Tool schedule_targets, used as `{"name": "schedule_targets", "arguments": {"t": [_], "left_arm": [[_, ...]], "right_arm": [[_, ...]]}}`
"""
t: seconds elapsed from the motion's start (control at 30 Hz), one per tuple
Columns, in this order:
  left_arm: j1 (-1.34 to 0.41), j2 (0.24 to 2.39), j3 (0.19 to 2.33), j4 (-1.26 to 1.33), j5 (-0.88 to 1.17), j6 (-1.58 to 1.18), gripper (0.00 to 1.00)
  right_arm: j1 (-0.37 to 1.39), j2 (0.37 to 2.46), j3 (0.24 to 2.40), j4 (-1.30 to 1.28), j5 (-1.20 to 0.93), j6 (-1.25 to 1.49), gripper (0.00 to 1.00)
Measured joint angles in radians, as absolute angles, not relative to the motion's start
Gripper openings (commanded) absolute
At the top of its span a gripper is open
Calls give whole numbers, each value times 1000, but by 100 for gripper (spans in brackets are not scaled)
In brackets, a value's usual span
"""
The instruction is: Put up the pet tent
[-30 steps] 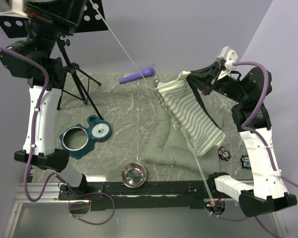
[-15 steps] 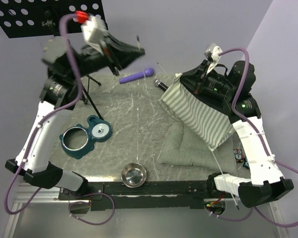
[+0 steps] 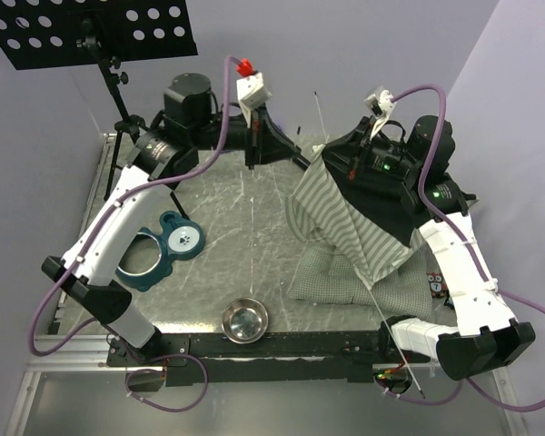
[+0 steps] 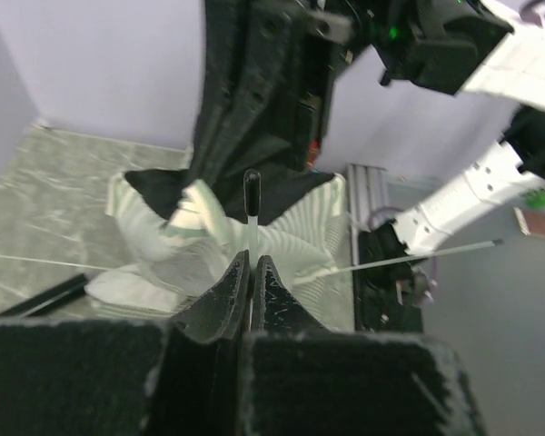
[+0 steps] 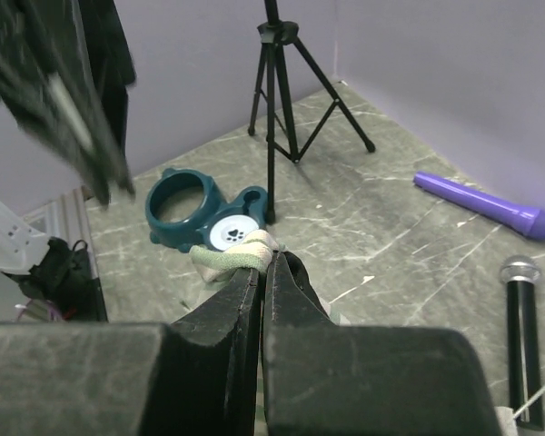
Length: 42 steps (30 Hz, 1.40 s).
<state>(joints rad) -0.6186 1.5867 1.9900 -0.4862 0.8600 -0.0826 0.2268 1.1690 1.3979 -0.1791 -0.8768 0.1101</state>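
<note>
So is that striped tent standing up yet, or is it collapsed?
Collapsed. The tent hangs limp from the right gripper, which pinches its hem, and drapes over the cushion; it forms no tent shape.

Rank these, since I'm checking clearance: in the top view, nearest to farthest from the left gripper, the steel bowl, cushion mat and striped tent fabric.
1. Striped tent fabric, just right of the left gripper.
2. Cushion mat, toward the near edge, right side.
3. Steel bowl, near edge, centre.

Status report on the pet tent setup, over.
Left gripper shut on thin pole. Right gripper shut on pet tent hem, fabric hanging over cushion mat. Steel bowl, teal bowl holder well aside.
</note>
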Motion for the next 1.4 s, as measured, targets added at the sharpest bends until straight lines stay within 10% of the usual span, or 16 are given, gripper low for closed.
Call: {"name": "schedule_targets", "arguments": {"t": [1.4], "left_arm": [[-645, 1668, 1839, -579, 1084, -171, 0]], "right_arm": [[234, 1165, 1333, -60, -954, 269, 0]]}}
